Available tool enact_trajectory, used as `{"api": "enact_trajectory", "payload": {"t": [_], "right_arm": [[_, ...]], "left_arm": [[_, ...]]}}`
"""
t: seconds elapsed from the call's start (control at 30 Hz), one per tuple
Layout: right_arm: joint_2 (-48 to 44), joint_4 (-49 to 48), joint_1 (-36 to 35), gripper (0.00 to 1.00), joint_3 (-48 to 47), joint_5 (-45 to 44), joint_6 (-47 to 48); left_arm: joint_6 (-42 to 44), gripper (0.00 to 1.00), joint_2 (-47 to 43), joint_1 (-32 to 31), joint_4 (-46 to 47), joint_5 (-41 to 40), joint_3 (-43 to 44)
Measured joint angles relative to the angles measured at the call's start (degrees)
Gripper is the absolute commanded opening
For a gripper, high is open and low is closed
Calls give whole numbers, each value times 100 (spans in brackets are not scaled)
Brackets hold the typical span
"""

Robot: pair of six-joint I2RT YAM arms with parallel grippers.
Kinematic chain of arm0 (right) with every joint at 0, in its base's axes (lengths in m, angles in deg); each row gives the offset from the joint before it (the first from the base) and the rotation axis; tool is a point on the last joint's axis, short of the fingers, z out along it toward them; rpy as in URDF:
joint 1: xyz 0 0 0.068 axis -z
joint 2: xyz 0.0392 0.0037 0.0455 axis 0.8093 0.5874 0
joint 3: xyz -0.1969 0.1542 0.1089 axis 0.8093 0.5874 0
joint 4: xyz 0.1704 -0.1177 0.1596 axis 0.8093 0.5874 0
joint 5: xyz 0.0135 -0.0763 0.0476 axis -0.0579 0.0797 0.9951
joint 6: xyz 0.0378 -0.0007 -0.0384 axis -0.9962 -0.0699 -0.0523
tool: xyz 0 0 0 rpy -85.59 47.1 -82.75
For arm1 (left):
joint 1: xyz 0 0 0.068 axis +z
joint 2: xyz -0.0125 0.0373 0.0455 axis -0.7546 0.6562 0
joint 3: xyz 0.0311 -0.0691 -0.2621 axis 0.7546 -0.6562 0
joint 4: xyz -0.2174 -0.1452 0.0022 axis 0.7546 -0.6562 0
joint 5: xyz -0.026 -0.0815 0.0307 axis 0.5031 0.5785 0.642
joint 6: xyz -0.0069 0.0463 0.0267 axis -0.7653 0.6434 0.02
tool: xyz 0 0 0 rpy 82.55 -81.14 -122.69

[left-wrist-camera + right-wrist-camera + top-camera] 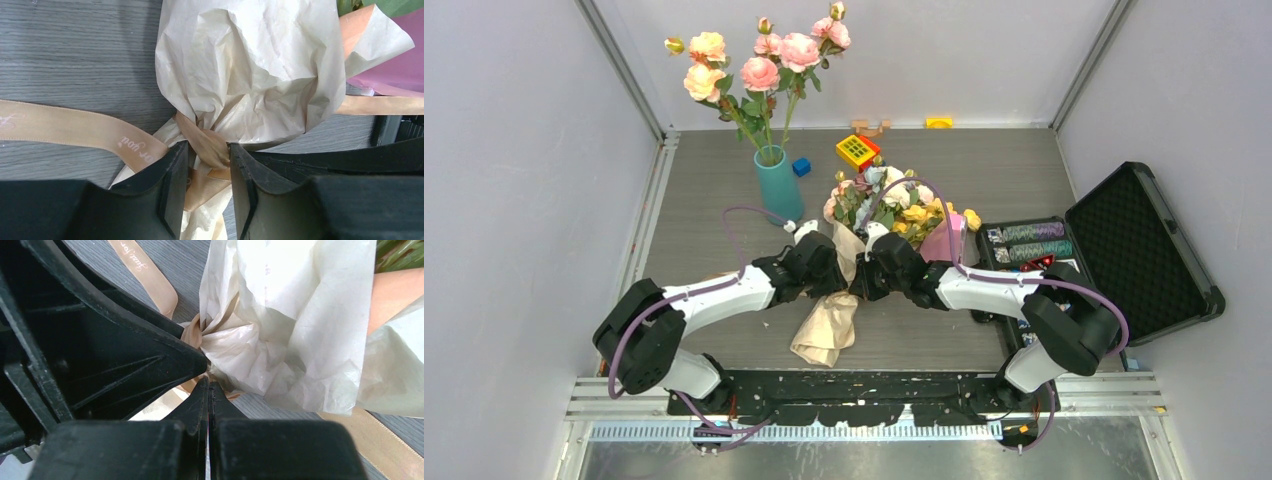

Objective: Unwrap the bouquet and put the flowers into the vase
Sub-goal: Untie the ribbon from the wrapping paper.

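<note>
The bouquet (892, 205) lies mid-table, its small yellow, white and pink flowers (914, 212) pointing away, still in cream and tan paper (245, 75). A tan ribbon (65, 127) is knotted round the neck, and the paper tail (827, 330) trails toward me. My left gripper (208, 147) has its jaws set on either side of the ribbon knot (212, 150), closing on it. My right gripper (209, 382) is shut, with its tips touching the neck from the other side and nothing visible between them. The teal vase (777, 185) stands at the back left, apart from both grippers.
Tall pink and peach roses (764, 60) fill the vase. Pink wrapping paper (944, 240) sits on the right side of the bouquet. An open black case (1124, 250) of small parts lies at the right. A yellow toy (857, 150) and a blue cube (801, 167) sit at the back.
</note>
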Motion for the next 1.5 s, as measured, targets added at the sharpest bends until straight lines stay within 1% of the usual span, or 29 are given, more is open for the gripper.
{"api": "enact_trajectory", "payload": {"t": [0.2, 0.6, 0.9, 1.3, 1.5], "right_arm": [[0, 0, 0, 0, 0, 0, 24], [-31, 4, -2, 0, 74, -79, 44], [-286, 87, -17, 0, 365, -179, 39], [-358, -4, -50, 0, 675, -203, -46], [-372, 164, -50, 0, 914, -245, -72]], "left_arm": [[0, 26, 52, 0, 55, -13, 7], [22, 0, 48, 83, 68, -4, 7], [74, 0, -20, 219, 66, 20, 7], [164, 0, -212, 356, 66, 118, -72], [221, 0, -356, 533, 68, 116, -138]]}}
